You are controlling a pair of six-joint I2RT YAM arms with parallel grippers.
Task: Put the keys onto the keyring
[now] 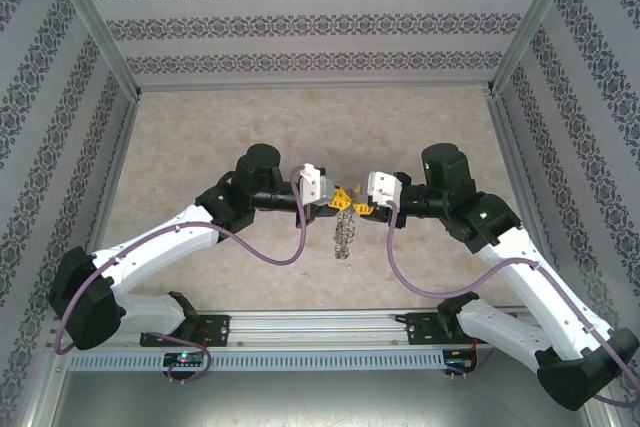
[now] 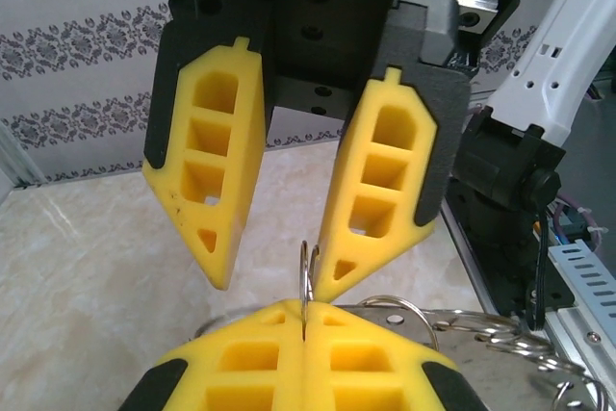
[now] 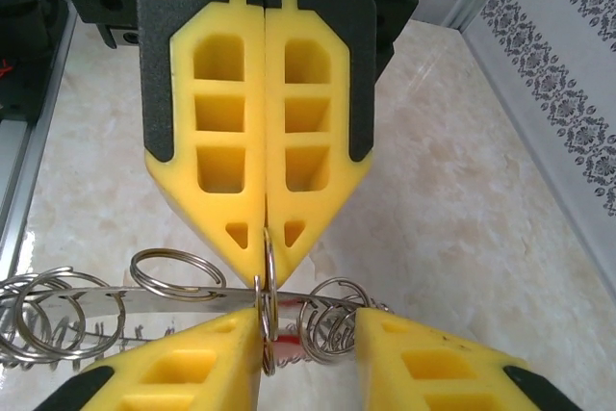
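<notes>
My left tool [image 3: 266, 247] was clamped shut on the keyring [image 3: 269, 300], held edge-on above the bench [image 3: 462, 199]. My right tool [image 3: 308, 334] stood partly open astride it, with a red speck, perhaps a key [image 3: 285, 346], in the gap. Threading looked underway, and the next move would need a careful slide onto the coil.

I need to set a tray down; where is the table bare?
Bare: the table's far half, between back wall and arms, and strips along both side walls. Crowded: the middle, where left gripper and right gripper meet at the keyring.
</notes>
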